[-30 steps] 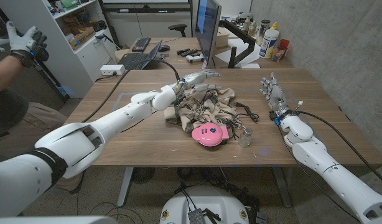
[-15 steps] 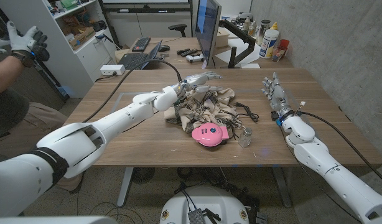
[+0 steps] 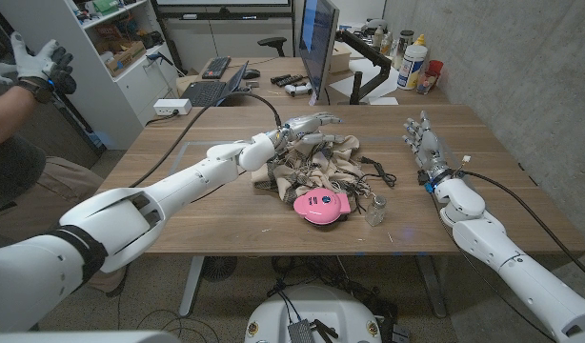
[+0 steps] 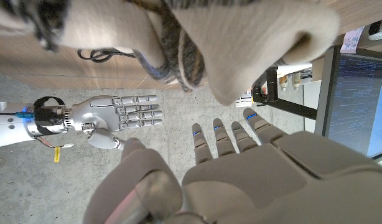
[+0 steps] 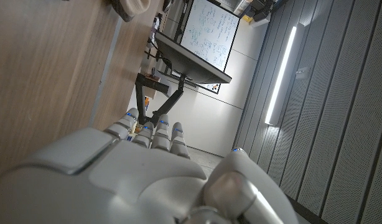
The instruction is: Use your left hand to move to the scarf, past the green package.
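The scarf (image 3: 316, 170) is a crumpled beige heap with dark patterning at the middle of the table. My left hand (image 3: 310, 122) hovers over its far edge, fingers spread and straight, holding nothing. In the left wrist view the scarf (image 4: 197, 37) hangs just beyond my left hand (image 4: 241, 174) and its fingertips (image 4: 231, 134). My right hand (image 3: 424, 143) is held level above the table's right side, fingers extended and empty, well apart from the scarf. The same right hand (image 4: 116, 118) also appears in the left wrist view, and its palm (image 5: 147, 174) shows in the right wrist view.
A pink round case (image 3: 319, 205) lies against the scarf's near side, with a small glass jar (image 3: 375, 211) beside it. A black cable (image 3: 378, 174) trails right of the scarf. A monitor (image 3: 318, 43) stands behind. A person's gloved hand (image 3: 35, 62) is at far left.
My left hand has crept slightly rightward over the scarf's far edge. My right hand has drifted a little to the right.
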